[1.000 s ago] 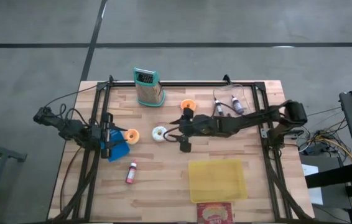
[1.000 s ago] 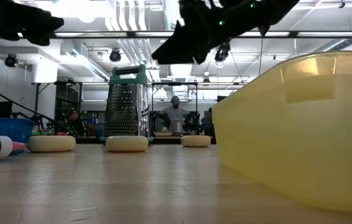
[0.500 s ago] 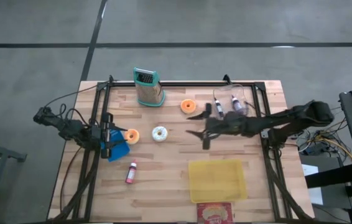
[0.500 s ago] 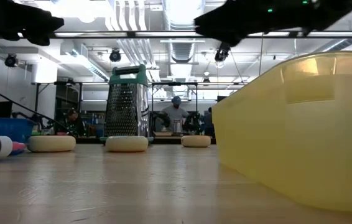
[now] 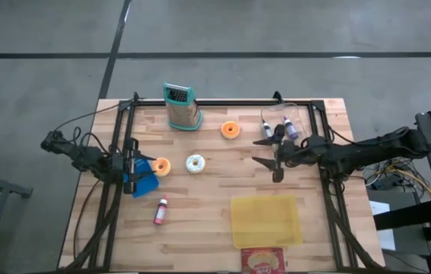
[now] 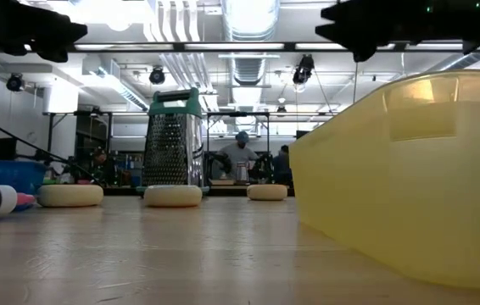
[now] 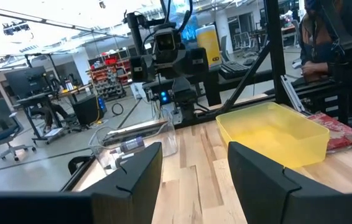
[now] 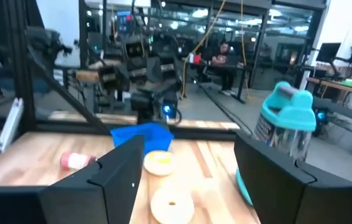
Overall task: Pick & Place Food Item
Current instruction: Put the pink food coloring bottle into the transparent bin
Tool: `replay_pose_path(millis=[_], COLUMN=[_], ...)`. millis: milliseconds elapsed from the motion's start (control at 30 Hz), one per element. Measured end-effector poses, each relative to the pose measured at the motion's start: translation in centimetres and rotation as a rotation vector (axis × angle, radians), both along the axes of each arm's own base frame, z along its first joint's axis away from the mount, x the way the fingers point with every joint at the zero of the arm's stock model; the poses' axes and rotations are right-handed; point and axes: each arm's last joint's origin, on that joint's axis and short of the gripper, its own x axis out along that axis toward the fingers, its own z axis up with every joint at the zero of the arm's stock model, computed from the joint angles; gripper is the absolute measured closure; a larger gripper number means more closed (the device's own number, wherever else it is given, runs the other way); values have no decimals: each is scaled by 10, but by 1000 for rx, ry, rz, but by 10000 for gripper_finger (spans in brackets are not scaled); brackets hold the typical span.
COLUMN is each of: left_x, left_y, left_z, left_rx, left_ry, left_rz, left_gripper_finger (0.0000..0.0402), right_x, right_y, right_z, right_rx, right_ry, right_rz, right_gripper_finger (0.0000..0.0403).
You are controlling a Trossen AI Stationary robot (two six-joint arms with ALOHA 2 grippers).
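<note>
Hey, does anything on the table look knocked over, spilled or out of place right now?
Only small things. The red packet hangs over the table's near edge, and a small bottle lies on its side. The grater stands upright and the three donuts lie flat. Nothing looks spilled or broken.

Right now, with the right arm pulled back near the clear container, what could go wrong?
The right claw is open and empty beside the clear container holding two bottles; swinging out could clip it. The white donut lies close to the orange donut, so a wide grasp might nudge both. The left claw waits by the blue bin.
</note>
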Motion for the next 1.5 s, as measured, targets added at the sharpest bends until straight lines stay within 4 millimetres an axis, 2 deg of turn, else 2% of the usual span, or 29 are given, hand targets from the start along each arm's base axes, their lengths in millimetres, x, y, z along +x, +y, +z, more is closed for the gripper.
replay_pose_path(millis=[233, 467, 667, 800, 900, 1033, 1267, 1500], left_x=[0, -1, -5, -2, 7, 31, 74, 92], left_y=[0, 1, 3, 1, -4, -16, -37, -45], left_z=[0, 7, 29, 46, 59, 70, 93, 105], left_rx=[-8, -130, -227, -224, -193, -139, -80, -26], left_ry=[-2, -41, -92, -87, -46, 50, 177, 317], left_rz=[-1, -8, -17, -30, -40, -34, -23, -10], left_gripper_finger=[213, 213, 213, 213, 213, 213, 213, 213], right_x=[4, 11, 17, 21, 24, 28, 35, 34], right_y=[0, 0, 1, 1, 1, 1, 1, 1], right_z=[-10, -20, -31, -39, -46, -54, -59, -59], right_rx=[-1, -25, -27, -28, -29, -17, 233, 275], right_ry=[47, 102, 155, 194, 226, 263, 258, 256], right_rz=[0, 0, 1, 1, 1, 1, -21, -25], right_gripper_finger=[158, 149, 147, 147, 147, 148, 153, 148])
